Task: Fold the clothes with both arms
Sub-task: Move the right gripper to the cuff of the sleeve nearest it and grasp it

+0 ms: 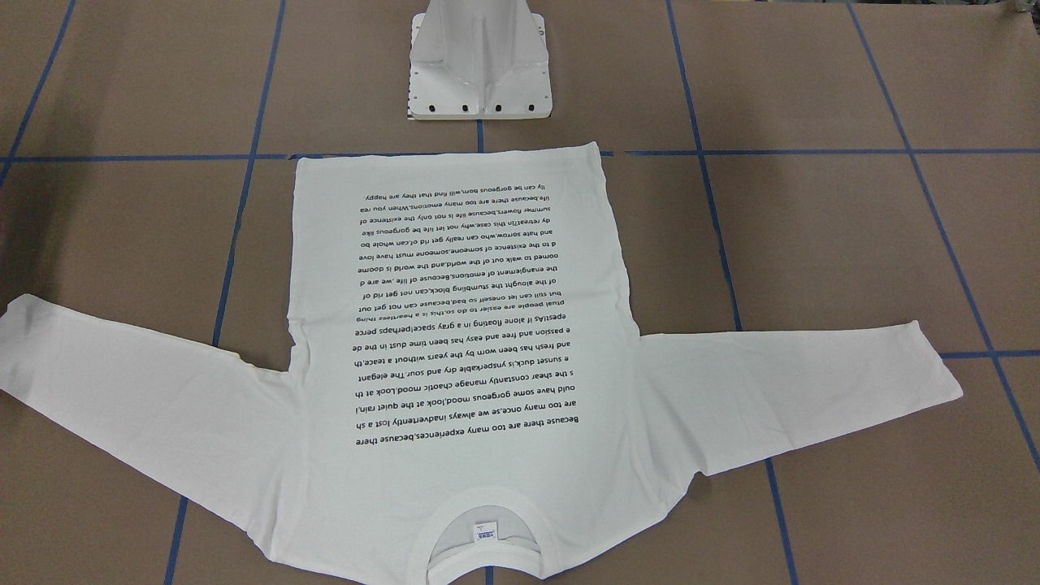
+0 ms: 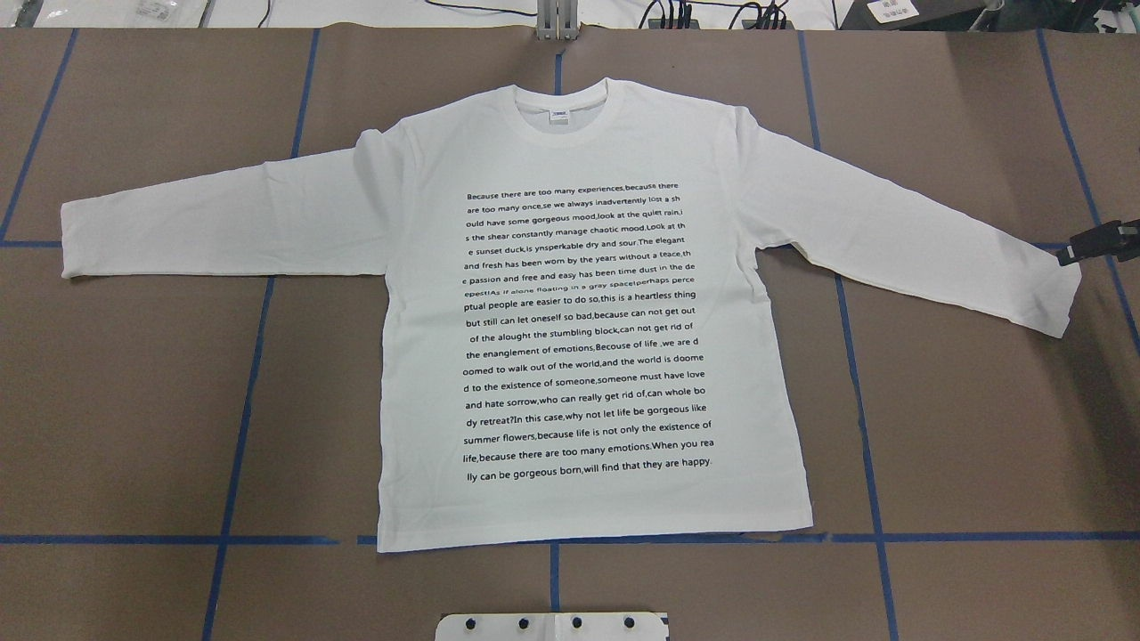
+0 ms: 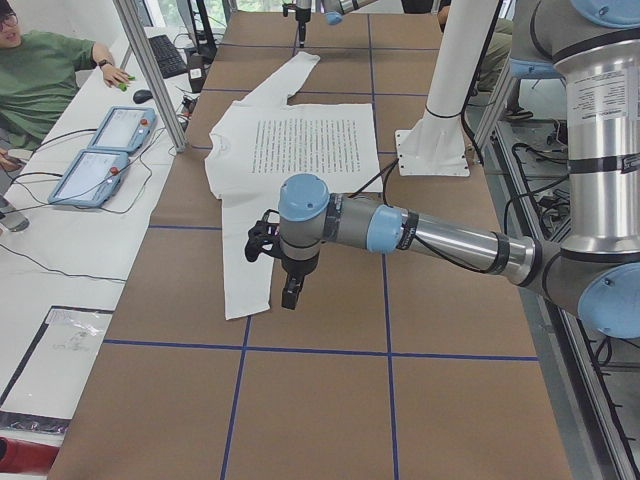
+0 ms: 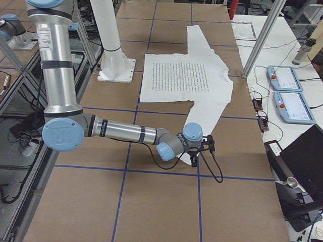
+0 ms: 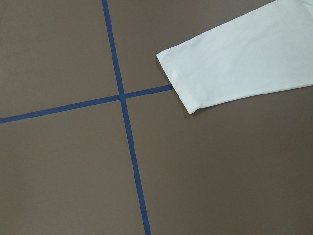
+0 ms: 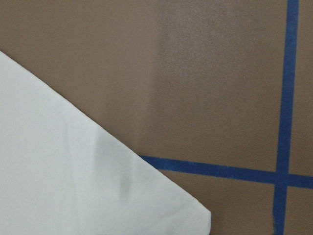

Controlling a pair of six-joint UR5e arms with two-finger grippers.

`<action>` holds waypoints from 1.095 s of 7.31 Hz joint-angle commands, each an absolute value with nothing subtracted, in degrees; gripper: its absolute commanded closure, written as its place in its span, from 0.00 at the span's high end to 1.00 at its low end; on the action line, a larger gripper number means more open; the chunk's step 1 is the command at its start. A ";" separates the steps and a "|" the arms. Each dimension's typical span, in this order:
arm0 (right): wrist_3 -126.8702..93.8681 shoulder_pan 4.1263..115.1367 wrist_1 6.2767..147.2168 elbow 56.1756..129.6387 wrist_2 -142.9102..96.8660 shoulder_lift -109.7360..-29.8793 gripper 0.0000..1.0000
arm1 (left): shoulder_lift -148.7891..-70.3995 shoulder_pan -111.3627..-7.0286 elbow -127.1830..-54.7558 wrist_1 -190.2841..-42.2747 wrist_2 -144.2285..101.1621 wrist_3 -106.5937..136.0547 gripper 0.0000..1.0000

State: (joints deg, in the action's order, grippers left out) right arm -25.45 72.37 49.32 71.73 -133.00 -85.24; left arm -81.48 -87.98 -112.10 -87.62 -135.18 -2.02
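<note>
Overhead exterior is showing the white long-sleeved T-shirt lying flat and print-up on the brown table, sleeves spread, while the right gripper is sitting at one cuff's edge and the left gripper is out of view, their jaw openings impossible to tell.

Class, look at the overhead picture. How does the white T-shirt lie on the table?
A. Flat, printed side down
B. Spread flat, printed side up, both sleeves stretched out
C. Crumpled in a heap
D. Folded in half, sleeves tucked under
B: the T-shirt lies flat and unfolded, its printed text faces up, and its sleeves reach out to either side.
</note>
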 commanded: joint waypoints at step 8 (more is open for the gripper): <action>-26.01 69.26 49.39 68.12 -130.78 -83.76 0.60 | -81.21 -87.98 -112.06 -87.54 -135.18 -2.02 1.00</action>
State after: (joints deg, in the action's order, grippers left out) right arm -25.74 69.26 49.38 68.39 -130.78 -84.08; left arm -81.28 -87.98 -112.02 -87.54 -135.18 -2.02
